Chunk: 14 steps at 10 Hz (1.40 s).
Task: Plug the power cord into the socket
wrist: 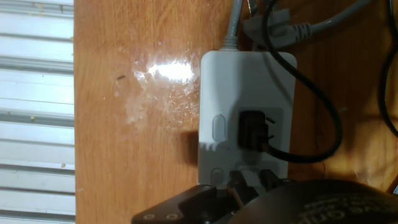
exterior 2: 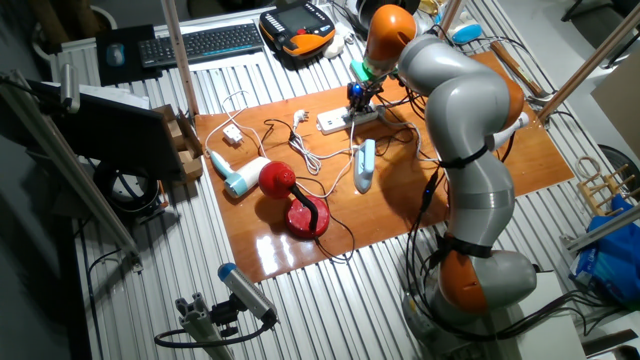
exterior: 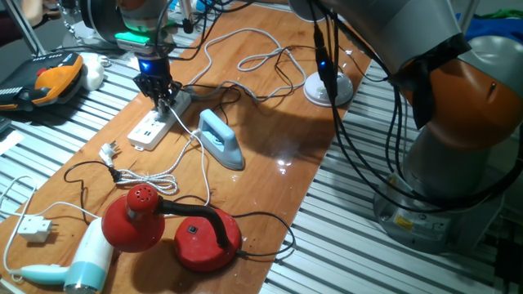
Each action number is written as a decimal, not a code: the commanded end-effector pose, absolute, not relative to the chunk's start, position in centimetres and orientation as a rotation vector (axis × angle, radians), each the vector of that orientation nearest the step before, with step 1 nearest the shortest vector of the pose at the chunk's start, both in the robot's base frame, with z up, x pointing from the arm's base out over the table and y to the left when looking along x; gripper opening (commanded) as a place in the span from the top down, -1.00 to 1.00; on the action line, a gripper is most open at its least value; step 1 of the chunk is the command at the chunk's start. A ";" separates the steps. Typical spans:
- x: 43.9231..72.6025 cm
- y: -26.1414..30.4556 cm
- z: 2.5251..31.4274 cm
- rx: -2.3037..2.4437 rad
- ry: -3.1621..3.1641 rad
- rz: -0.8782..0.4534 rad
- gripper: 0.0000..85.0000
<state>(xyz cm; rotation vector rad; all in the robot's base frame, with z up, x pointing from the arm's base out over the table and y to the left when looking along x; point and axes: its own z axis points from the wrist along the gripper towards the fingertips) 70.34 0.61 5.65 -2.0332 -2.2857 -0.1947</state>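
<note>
White socket [wrist: 245,99] lies flat on the surface; the hand [exterior: 161,96] hovers directly above, aligning; its grip is closed on something.

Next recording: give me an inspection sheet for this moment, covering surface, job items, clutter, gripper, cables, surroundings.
Surface: wooden board on slatted metal table, glare patches.
Job's things: socket flat on board; a black plug sits in one outlet; power cord loops across far side.
Clutter: iron, red lamp, hair dryer, small white plug block.
Grippers: gripper low over socket's far end; fingers closed on something.
Cables: black and white leads tangled mid-board.
Surroundings: keyboard, teach pendant.
</note>
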 end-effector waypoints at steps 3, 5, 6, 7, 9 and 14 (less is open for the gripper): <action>70.3 0.6 5.7 -2.042 -2.297 -0.200 0.20; 70.3 0.6 5.9 -2.040 -2.303 -0.198 0.20; 70.3 0.6 6.1 -2.039 -2.305 -0.198 0.20; 70.3 0.6 6.4 -2.037 -2.310 -0.195 0.20; 70.3 0.6 7.1 -2.038 -2.315 -0.185 0.20; 70.0 0.7 12.5 -1.983 -2.349 -0.146 0.20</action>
